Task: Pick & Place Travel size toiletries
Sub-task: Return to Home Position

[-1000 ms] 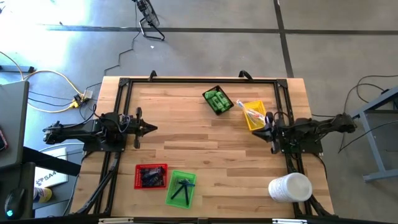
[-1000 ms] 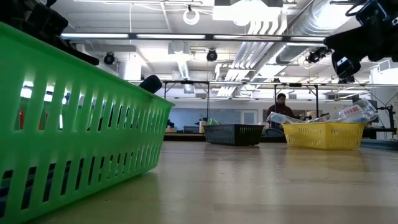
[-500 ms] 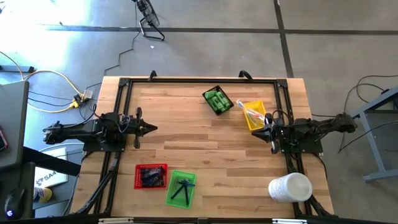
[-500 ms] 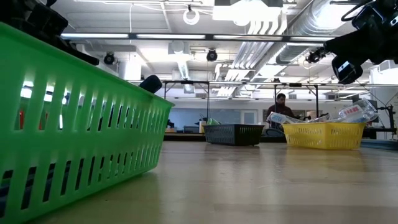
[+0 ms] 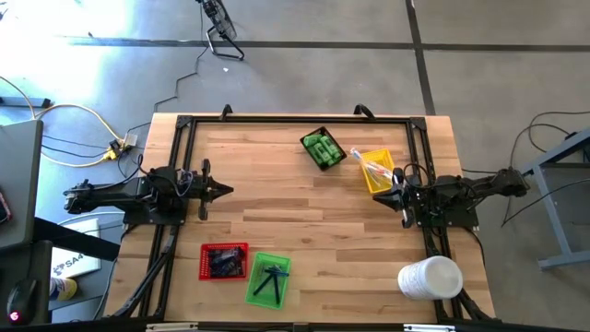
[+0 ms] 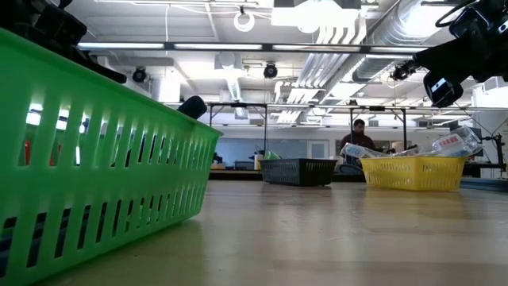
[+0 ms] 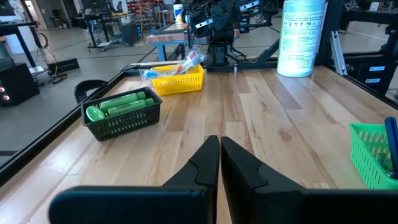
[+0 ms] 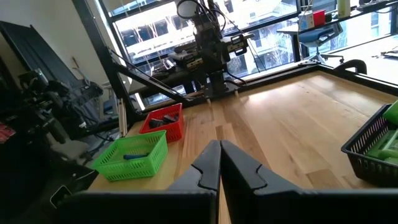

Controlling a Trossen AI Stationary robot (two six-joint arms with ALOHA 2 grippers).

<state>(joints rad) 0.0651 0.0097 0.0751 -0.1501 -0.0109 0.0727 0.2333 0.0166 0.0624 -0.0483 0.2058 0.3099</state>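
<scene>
Both arms sit drawn back at opposite sides of the table (image 5: 295, 212), tips facing each other across bare wood. The left gripper (image 7: 219, 142) has its jaws pressed together with nothing between them, and the right gripper (image 8: 219, 144) is the same, closed and empty. No toiletry lies loose. The bottles (image 7: 121, 104) fill the black tray (image 7: 124, 124) and the sticks (image 7: 180, 64) lie in the yellow tray (image 7: 180, 81), which sits just beside and below the right jaws, with the black tray a little farther ahead of them. The packets (image 5: 223, 261) in the red tray (image 5: 205, 261) and the dark pieces (image 5: 270, 279) in the green tray (image 5: 281, 261) are off to one side of the left jaws, well apart. The sorting looks finished, so homing well means settling each arm slowly with the jaws shut. The right arm should stay high enough to clear the sticks poking over the yellow rim and swing nowhere near the cylinder (image 5: 430, 278) behind it.
</scene>
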